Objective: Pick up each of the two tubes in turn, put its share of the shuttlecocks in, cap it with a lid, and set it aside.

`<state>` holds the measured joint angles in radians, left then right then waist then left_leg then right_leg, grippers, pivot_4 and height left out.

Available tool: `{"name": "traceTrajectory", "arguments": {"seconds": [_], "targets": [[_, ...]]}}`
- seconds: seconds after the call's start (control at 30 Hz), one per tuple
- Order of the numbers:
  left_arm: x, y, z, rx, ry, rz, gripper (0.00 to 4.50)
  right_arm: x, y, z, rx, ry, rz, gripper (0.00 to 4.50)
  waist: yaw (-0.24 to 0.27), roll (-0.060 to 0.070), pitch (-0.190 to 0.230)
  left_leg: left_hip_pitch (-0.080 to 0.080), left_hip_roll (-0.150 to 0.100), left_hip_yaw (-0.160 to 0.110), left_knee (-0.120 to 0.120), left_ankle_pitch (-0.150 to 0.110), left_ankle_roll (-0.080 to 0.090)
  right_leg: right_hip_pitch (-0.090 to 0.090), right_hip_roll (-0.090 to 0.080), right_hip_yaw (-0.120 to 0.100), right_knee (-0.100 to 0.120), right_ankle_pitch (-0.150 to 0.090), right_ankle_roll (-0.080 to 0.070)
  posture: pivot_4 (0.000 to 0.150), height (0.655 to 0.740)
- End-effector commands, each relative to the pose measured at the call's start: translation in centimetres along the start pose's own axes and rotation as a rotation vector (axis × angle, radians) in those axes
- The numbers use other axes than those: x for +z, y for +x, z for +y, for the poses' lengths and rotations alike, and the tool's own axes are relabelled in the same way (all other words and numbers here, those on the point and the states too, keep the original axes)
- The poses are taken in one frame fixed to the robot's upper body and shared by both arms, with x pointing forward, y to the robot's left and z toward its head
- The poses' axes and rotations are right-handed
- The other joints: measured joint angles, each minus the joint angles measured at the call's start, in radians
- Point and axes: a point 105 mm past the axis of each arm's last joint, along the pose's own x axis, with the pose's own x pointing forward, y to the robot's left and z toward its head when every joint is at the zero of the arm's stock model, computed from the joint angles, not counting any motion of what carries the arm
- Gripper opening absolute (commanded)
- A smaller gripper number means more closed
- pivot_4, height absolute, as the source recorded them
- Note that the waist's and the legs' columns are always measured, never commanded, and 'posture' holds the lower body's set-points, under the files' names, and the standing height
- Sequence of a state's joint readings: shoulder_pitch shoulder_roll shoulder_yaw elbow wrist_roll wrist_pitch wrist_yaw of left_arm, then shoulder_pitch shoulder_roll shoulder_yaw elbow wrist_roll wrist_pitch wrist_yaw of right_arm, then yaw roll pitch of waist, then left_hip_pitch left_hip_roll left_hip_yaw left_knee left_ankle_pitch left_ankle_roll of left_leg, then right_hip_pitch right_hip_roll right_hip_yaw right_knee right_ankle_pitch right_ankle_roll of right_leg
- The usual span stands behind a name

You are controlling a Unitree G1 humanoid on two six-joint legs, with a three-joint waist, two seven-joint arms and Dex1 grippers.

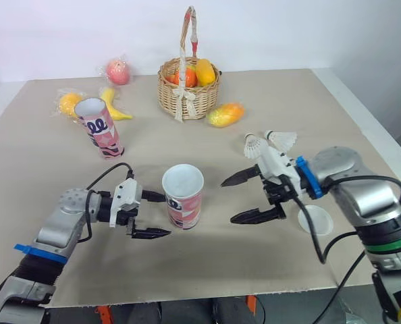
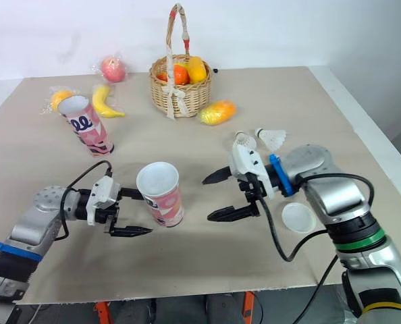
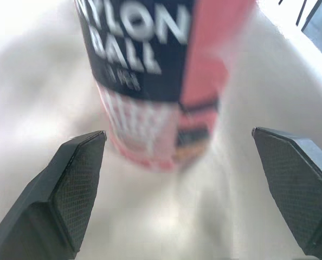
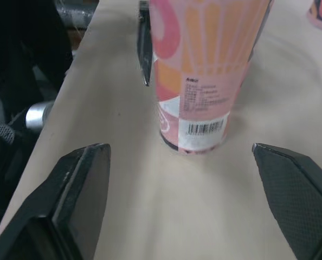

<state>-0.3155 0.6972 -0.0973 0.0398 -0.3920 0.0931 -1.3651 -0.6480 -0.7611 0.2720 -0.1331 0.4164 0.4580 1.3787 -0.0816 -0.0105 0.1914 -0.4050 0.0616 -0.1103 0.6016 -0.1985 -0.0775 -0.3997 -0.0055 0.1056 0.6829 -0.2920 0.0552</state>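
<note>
- Left eye view: a broad beige tabletop (image 1: 268,263) carries everything.
- A woven wicker basket (image 1: 188,88) holding fruit sits at the far middle.
- One pink patterned cardboard tube (image 1: 183,197) stands capped near the front centre. A second pink tube (image 1: 100,128) stands far left.
- The left gripper (image 1: 161,215) is spread wide just beside the near tube's left side.
- The right gripper (image 1: 227,201) gapes too, a little off the tube's right.
- A round white plastic lid (image 1: 315,220) lies flat by the right arm.
- Two white feathered shuttlecocks (image 1: 254,144) lie just behind that gripper.

Two tubes (image 1: 183,197) (image 1: 100,127), two shuttlecocks (image 1: 255,146) (image 1: 282,140), one lid (image 1: 315,221), one basket (image 1: 188,93), four loose fruits (image 1: 225,114) (image 1: 118,71) (image 1: 69,102) (image 1: 114,109)
</note>
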Motion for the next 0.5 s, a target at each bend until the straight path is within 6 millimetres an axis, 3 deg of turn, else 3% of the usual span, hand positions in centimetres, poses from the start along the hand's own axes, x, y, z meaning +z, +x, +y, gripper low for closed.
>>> {"name": "traceTrajectory", "arguments": {"seconds": [0.03,0.2,0.5], "targets": [[2.4,-2.2,0.0,0.051,0.062,-0.048,4.5,-0.7,1.7,-0.7,-0.067,-0.012,-0.008,4.47,0.001,-0.001,0.0,0.0,0.0,0.0,0.0,0.0,0.0,0.0,0.0,0.0,0.0,0.0,0.0,0.15,0.74],[4.9,-4.1,-0.7,0.099,-0.009,-0.127,4.5,-1.8,3.4,0.0,-0.054,0.03,-0.031,4.47,0.009,-0.002,0.001,-0.002,0.0,0.0,0.0,0.001,-0.002,-0.001,-0.002,-0.001,0.0,0.0,0.0,0.15,0.74],[4.5,-5.3,-2.3,0.129,-0.066,-0.062,4.5,-1.0,7.3,0.2,-0.025,0.04,-0.135,4.47,0.005,-0.002,0.002,-0.001,0.0,0.0,0.0,0.002,-0.003,-0.001,-0.001,-0.001,0.0,0.001,0.001,0.15,0.74]]}}
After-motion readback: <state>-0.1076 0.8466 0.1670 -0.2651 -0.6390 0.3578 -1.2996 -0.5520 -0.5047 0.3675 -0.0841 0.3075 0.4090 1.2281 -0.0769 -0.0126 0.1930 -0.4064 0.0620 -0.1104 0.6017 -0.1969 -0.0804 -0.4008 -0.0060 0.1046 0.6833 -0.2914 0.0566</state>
